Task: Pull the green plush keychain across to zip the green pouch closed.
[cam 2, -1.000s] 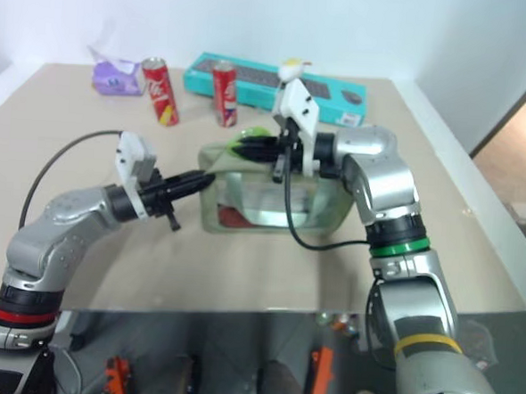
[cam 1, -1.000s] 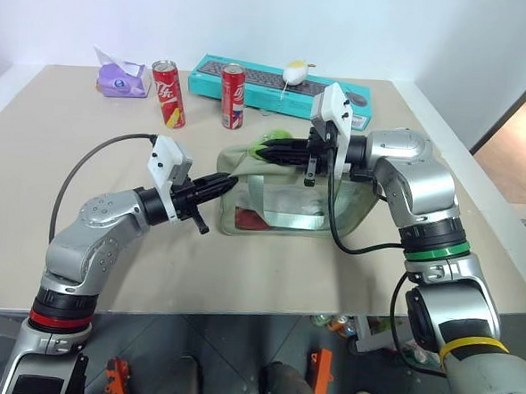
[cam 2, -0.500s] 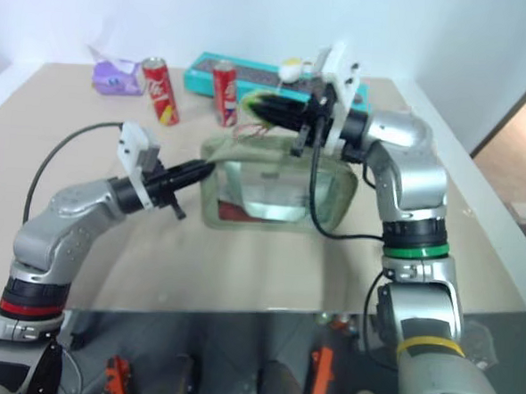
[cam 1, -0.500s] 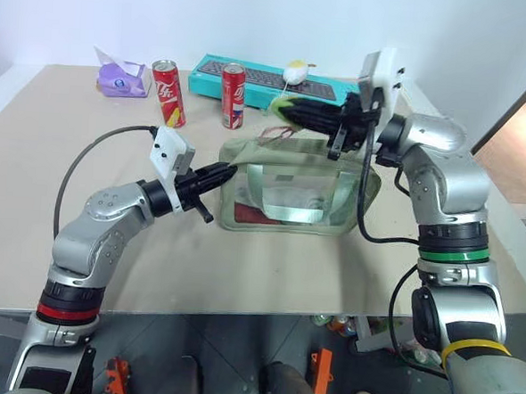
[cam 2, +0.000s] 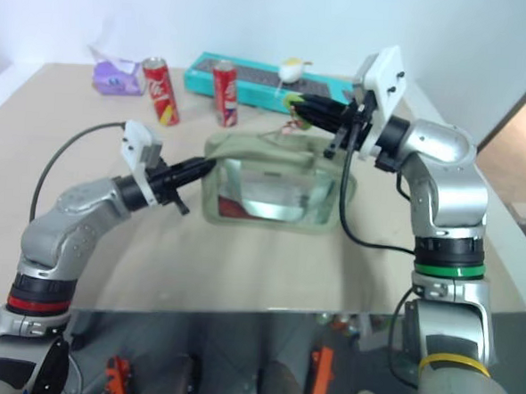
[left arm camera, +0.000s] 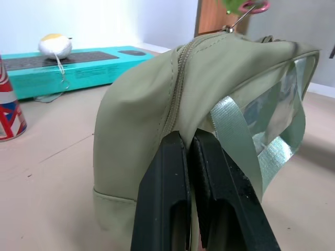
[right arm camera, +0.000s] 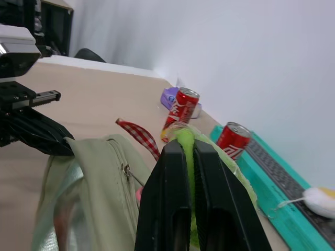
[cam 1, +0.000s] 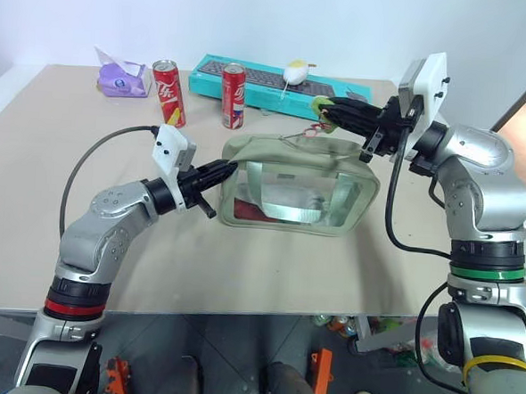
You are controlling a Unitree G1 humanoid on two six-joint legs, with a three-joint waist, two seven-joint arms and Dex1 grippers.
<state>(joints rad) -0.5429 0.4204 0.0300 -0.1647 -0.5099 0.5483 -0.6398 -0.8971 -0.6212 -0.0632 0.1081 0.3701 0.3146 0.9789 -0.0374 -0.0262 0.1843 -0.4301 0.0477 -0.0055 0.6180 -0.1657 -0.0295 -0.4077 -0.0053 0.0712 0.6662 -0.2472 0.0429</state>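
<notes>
the green plush keychain (cam 1: 325, 114) sits above and behind the green pouch's (cam 1: 292, 185) right half, our right gripper's (cam 1: 331, 114) jaws clamped on it. our left gripper's (cam 1: 229, 166) jaws pinch the pouch's other end on the counter (cam 1: 241, 258). we judge the zipper about halfway shut.

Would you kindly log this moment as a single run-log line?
left pincer: shut on green pouch end | right pincer: shut on green plush keychain | zipper: drawn partway across | pouch: on table
</notes>
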